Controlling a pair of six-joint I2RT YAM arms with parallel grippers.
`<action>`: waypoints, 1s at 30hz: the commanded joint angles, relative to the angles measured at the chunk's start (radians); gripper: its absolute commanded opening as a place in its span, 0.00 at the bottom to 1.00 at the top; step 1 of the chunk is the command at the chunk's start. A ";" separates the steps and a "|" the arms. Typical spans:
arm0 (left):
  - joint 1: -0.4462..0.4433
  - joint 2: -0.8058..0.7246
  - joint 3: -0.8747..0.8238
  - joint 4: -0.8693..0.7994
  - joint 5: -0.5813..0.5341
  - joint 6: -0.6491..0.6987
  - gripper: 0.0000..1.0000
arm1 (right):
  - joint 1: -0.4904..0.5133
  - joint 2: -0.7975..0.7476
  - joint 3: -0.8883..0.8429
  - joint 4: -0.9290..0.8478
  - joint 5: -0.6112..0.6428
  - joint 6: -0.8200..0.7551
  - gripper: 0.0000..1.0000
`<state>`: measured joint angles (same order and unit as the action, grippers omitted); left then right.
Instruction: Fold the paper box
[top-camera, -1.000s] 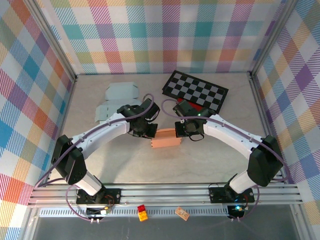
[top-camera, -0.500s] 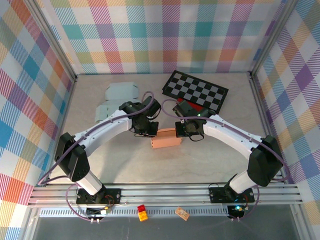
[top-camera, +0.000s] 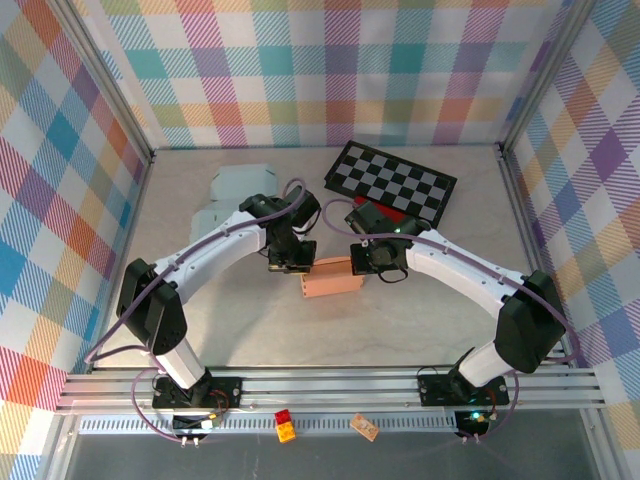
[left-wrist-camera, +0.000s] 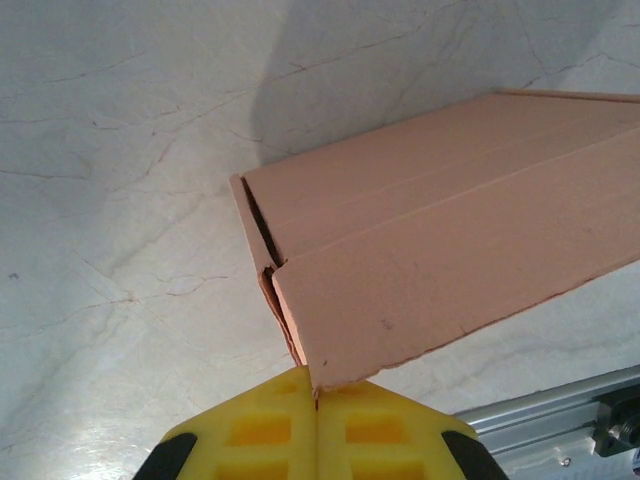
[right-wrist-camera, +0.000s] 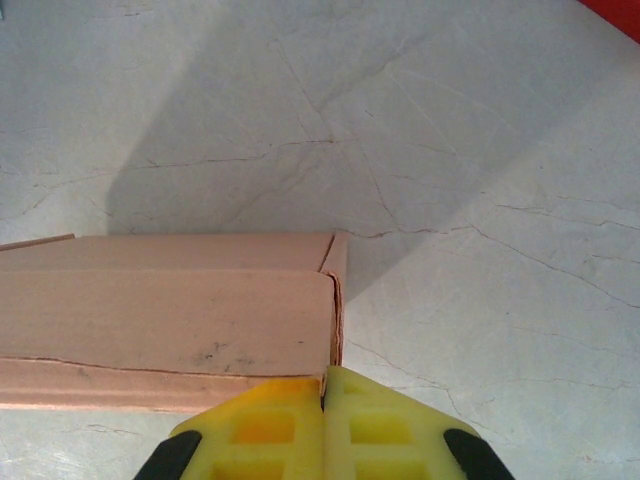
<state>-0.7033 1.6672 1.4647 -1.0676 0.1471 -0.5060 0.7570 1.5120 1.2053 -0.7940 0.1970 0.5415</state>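
Observation:
The paper box (top-camera: 335, 280) is a salmon-pink cardboard box lying lengthwise in the middle of the table. My left gripper (top-camera: 297, 266) is at its left end and my right gripper (top-camera: 368, 268) at its right end. In the left wrist view the yellow fingers (left-wrist-camera: 250, 430) are shut, and the lower corner of the box (left-wrist-camera: 440, 250) runs into the seam of the gripper (left-wrist-camera: 316, 385). In the right wrist view the gripper (right-wrist-camera: 323, 375) is shut, with the thin end wall of the box (right-wrist-camera: 170, 305) entering the seam between its fingertips.
A black-and-white checkerboard (top-camera: 392, 182) lies at the back right with a red object (top-camera: 405, 213) at its near edge. Flat pale cardboard blanks (top-camera: 240, 183) lie at the back left. Plaid walls enclose three sides. An aluminium rail (top-camera: 330, 390) runs along the front.
My left arm's wrist has swung toward the back while its fingertips stayed at the box's left end. The box and the right arm have not moved.

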 joint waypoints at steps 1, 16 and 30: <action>-0.001 -0.003 -0.008 0.022 0.052 -0.003 0.00 | 0.016 0.017 -0.015 -0.016 -0.052 -0.002 0.00; -0.001 -0.070 -0.158 0.164 0.025 0.032 0.00 | 0.019 -0.029 -0.107 0.053 -0.034 -0.050 0.00; -0.022 -0.095 -0.194 0.187 -0.016 0.050 0.00 | -0.077 -0.228 -0.029 -0.062 -0.295 0.415 0.72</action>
<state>-0.7120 1.5993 1.2953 -0.8825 0.1413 -0.4744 0.7288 1.3579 1.1347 -0.8333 0.0288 0.7300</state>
